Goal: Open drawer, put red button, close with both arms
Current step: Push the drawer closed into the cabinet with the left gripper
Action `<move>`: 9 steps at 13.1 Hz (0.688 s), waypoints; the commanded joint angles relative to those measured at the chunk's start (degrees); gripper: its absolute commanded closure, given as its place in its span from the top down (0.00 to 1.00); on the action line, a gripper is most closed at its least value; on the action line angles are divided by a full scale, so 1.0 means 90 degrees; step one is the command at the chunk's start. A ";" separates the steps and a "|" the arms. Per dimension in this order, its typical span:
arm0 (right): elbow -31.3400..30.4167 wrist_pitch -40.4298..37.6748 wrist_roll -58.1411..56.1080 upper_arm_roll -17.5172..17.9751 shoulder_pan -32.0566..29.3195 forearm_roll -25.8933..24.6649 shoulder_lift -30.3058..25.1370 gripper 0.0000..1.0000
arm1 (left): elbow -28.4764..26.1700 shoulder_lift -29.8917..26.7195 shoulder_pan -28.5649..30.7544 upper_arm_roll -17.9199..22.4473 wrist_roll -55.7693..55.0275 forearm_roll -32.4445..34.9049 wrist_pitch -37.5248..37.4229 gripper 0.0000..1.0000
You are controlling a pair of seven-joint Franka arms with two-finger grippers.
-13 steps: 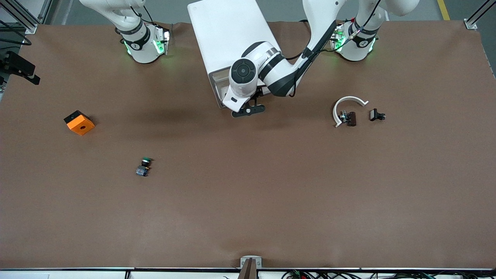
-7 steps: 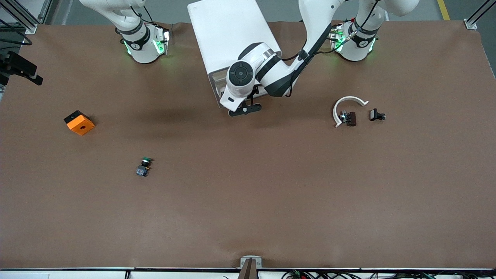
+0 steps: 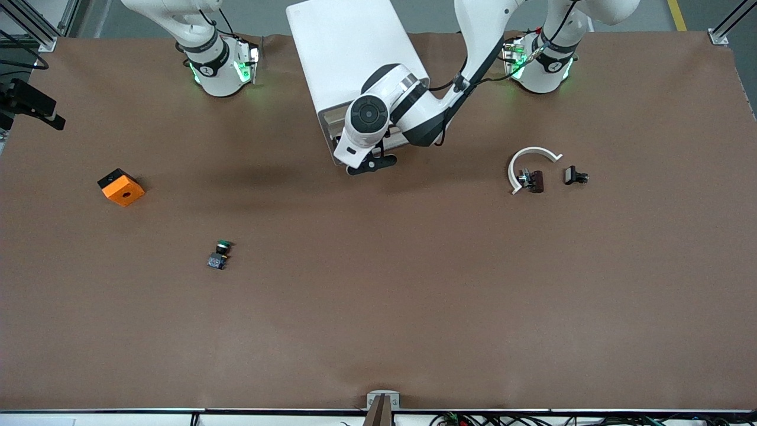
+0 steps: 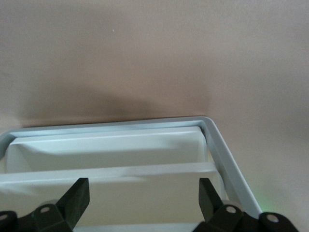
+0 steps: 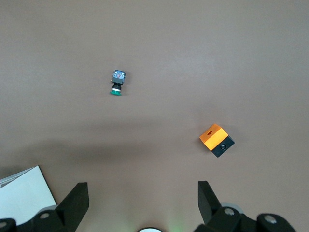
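The white cabinet (image 3: 349,53) stands between the two arm bases. Its drawers are shut; in the left wrist view their white fronts show just under the fingers. My left gripper (image 3: 371,165) is open at the drawer's front edge, and its fingers (image 4: 144,198) hold nothing. My right gripper (image 5: 143,200) is open and empty, high over the table, at the left edge of the front view. The red button lies beside the white curved piece.
A green-capped button (image 3: 222,253) (image 5: 117,82) lies on the brown mat. An orange and black block (image 3: 120,187) (image 5: 217,140) sits toward the right arm's end. A white curved piece (image 3: 532,160) and a small black part (image 3: 575,176) lie toward the left arm's end.
My left gripper has shifted slightly toward the cabinet's front and the right arm's end. The things on the table have not moved.
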 commanded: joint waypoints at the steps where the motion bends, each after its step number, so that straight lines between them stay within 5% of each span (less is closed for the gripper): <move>1: -0.0104 -0.0021 0.0002 0.0052 -0.0107 0.0084 -0.0092 1.00 | 0.0179 0.0123 -0.0191 -0.0011 -0.0250 -0.0160 -0.0073 1.00; 9: -0.0094 -0.0089 -0.0028 0.0072 -0.0088 0.0016 -0.0112 1.00 | 0.0586 0.0104 0.0285 0.0058 -0.0173 -0.0063 -0.0656 1.00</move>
